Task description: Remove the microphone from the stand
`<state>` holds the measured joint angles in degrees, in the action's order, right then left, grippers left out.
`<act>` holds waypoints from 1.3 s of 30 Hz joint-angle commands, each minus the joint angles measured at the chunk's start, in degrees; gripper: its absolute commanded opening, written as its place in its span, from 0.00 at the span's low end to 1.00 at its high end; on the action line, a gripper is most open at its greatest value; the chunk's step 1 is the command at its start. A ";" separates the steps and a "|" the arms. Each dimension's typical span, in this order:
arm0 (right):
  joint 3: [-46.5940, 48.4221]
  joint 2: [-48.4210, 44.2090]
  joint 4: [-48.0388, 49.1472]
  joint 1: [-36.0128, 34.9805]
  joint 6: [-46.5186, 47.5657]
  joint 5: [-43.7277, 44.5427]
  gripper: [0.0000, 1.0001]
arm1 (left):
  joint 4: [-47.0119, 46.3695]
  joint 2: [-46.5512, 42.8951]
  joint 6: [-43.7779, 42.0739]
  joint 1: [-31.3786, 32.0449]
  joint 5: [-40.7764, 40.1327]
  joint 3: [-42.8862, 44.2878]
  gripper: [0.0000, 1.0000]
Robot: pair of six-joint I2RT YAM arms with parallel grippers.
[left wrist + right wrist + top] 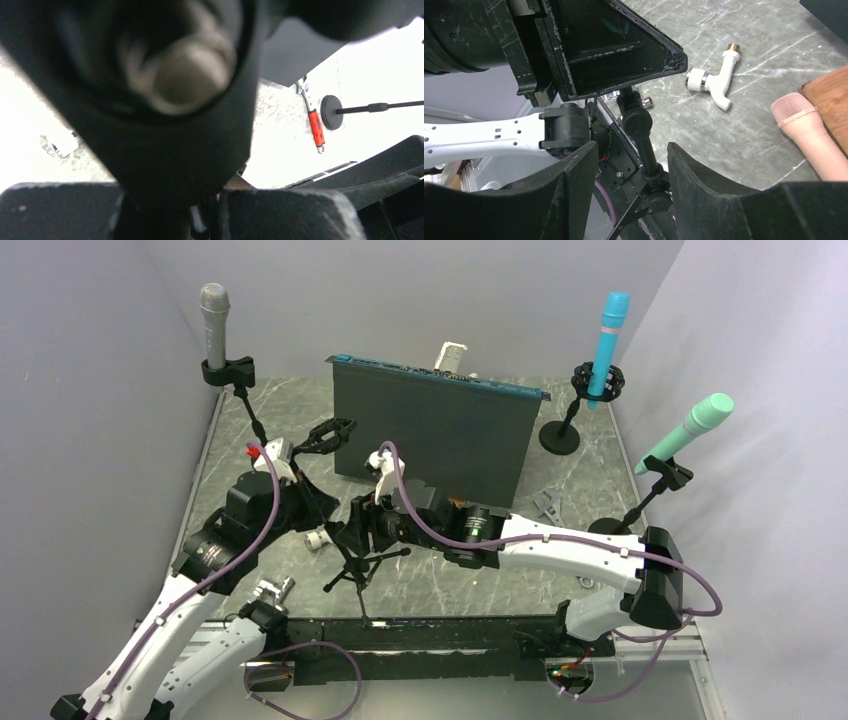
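A small black tripod stand stands mid-table. Its pole rises between my right gripper's fingers. My right gripper is open around the pole, low near the tripod hub, and also shows in the right wrist view. My left gripper is at the top of the stand, shut on it. In the left wrist view the stand's head fills the frame, blurred, and runs down between my left gripper's pads.
A grey microphone, a blue one and a teal one sit on other stands around the table. A dark panel stands behind. A pink microphone, a white pipe fitting and a red-handled wrench lie loose.
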<state>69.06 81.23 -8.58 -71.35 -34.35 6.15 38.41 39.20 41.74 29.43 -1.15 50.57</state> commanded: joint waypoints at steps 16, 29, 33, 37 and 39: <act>4.82 2.83 2.25 1.26 -0.25 -0.94 0.41 | -7.85 -1.85 1.33 0.63 2.67 -0.42 0.00; 6.59 5.21 2.10 1.55 3.07 -3.69 0.15 | -7.56 -1.97 1.19 0.63 3.52 0.33 0.00; 6.49 5.40 2.24 1.46 11.75 -4.02 0.00 | -7.89 -1.66 0.28 0.62 6.44 0.28 0.00; 3.02 3.82 7.22 1.39 27.69 -6.64 0.00 | -4.81 -0.81 0.22 0.57 6.69 2.07 0.00; 1.18 2.85 10.39 0.97 37.65 -10.89 0.00 | -3.00 -0.38 0.04 0.63 6.06 3.71 0.00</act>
<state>72.34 86.15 -6.98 -69.84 -17.21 0.67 36.71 38.65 41.01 29.69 1.21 49.34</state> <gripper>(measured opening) 0.260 0.159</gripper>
